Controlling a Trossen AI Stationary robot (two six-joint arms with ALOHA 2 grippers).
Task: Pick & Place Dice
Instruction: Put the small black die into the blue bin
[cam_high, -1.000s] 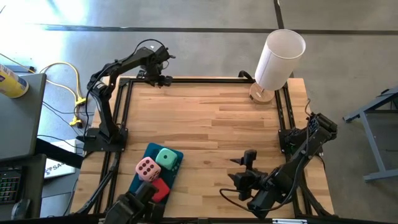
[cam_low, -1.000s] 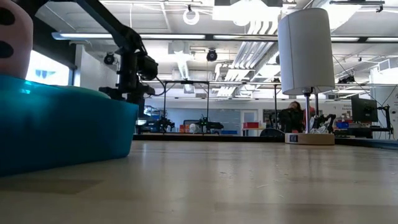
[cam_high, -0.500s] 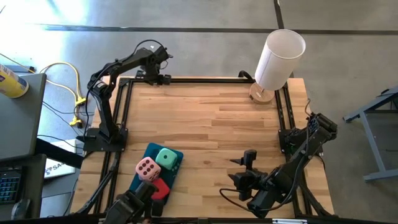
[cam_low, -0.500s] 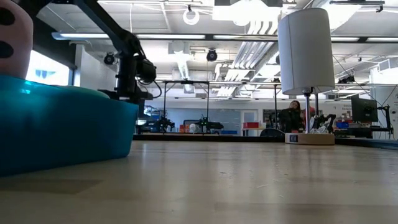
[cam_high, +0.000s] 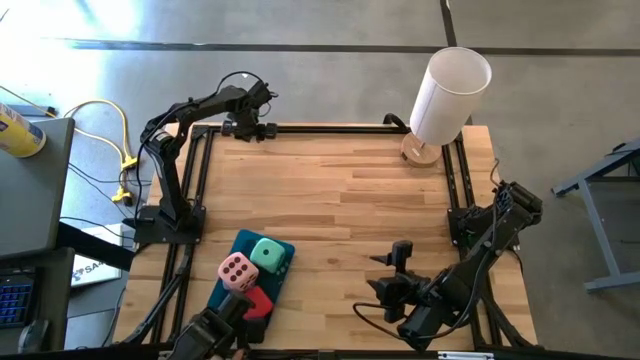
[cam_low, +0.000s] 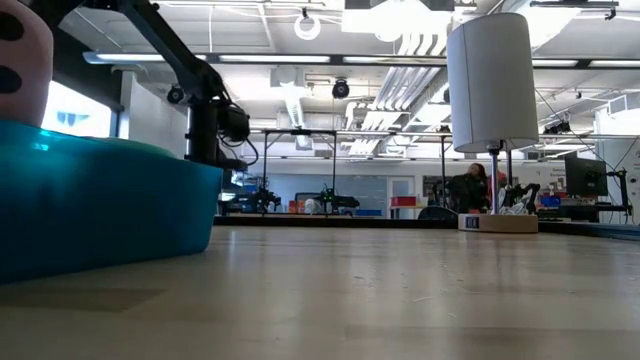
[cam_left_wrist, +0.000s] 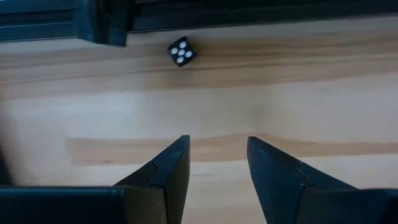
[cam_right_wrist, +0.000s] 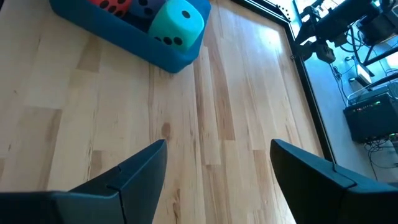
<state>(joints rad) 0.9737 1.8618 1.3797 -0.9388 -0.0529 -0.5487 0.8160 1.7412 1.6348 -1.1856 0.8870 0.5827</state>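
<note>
A flat teal tray (cam_high: 283, 250) lies at the table's near-left side. A pale pink die (cam_high: 237, 270), a mint green die (cam_high: 268, 254) and a red die (cam_high: 259, 302) sit in it; the green die (cam_right_wrist: 178, 21) and red die (cam_right_wrist: 112, 5) also show in the right wrist view. No lilac die shows plainly. My left gripper (cam_high: 258, 128) is open, low over the far-left edge of the table, touching nothing. Its wrist view shows the open left gripper (cam_left_wrist: 217, 140) with a small black die with white pips (cam_left_wrist: 181, 51) lying on the wood beyond it. My right gripper (cam_high: 400, 250) waits open at the near right.
A tall white cylinder (cam_high: 450, 92) on a round wooden base stands at the far-right corner. Black frame rails (cam_left_wrist: 186, 12) run along the table's edges. A dark device (cam_high: 215, 330) sits at the near edge by the tray. Bare wood (cam_high: 350, 190) fills the middle.
My left gripper has moved down toward the table at the far-left edge, its arm folding lower. The right arm, the tray and the dice have kept still.
</note>
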